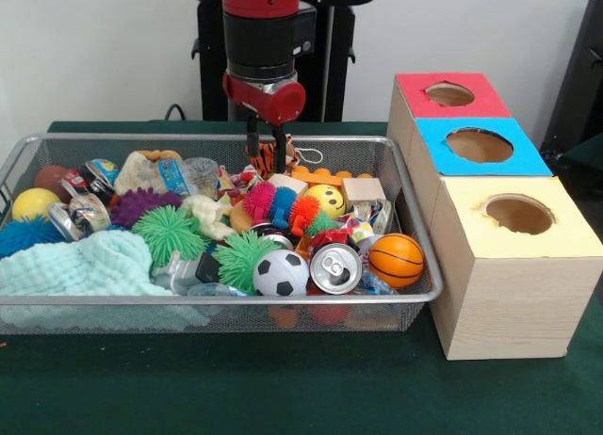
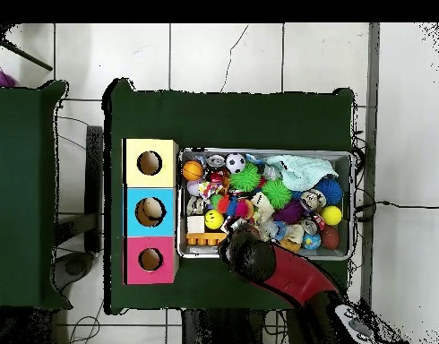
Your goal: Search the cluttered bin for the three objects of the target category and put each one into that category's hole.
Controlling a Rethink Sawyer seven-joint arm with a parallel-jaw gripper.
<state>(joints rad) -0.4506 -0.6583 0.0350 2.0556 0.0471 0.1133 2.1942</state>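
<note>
The bin (image 1: 415, 230) is a wide silver mesh basket full of toys, balls and cans; it also shows in the overhead view (image 2: 352, 208). A see-through bottle (image 1: 201, 175) stands at the bin's back, with a blue-labelled one (image 1: 173, 176) beside it. More clear wrinkly plastic (image 1: 211, 289) lies at the front rim by the soccer ball (image 1: 281, 273). My gripper (image 1: 266, 149) hangs open and empty over the bin's far rim, its fingers down around a tiger-striped toy (image 1: 268, 160). In the overhead view the arm (image 2: 259, 258) covers it.
Three wooden boxes with round holes stand beside the bin: red (image 1: 450, 94), blue (image 1: 480, 145), yellow (image 1: 518, 214). An open drink can (image 1: 334, 267), a basketball (image 1: 396, 259), spiky green balls (image 1: 167, 233) and a mint cloth (image 1: 80, 265) fill the bin's front.
</note>
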